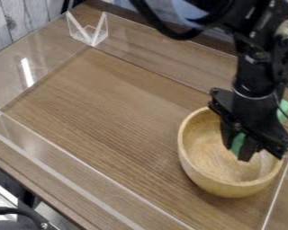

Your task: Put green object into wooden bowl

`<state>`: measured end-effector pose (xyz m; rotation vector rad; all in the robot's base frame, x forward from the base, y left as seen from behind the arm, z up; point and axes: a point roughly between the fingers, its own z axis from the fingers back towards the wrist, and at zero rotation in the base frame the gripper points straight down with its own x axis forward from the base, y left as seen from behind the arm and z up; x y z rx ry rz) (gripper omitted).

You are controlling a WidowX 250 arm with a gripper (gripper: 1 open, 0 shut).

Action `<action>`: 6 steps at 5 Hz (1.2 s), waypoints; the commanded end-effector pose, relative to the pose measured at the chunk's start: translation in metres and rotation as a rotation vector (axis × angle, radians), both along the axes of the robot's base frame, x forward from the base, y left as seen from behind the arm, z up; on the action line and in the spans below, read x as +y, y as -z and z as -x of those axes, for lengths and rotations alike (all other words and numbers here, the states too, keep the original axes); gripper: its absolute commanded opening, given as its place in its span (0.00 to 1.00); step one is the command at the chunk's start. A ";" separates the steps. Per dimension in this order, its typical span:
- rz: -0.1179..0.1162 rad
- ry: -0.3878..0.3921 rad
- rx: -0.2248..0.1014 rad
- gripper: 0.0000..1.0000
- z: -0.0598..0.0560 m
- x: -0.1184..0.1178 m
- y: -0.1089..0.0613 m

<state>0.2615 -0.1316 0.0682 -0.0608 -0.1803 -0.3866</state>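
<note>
The wooden bowl is round and light tan and stands at the right front of the table. My black gripper points down into it, over its right half. It is shut on the green object, a small bright green bar that shows between the fingers, just above the bowl's inside. Most of the bar is hidden by the fingers. A separate green patch sits higher up on the side of the gripper body.
The wooden table is walled by clear acrylic panels along the left and front edges. A small clear stand sits at the back left. A clear panel's edge runs close to the right of the bowl.
</note>
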 end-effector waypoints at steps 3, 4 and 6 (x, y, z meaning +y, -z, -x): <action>0.030 -0.042 -0.052 0.00 -0.024 -0.004 -0.022; 0.036 0.006 -0.054 0.00 -0.010 -0.007 -0.025; 0.044 0.063 -0.059 0.00 0.000 -0.006 -0.021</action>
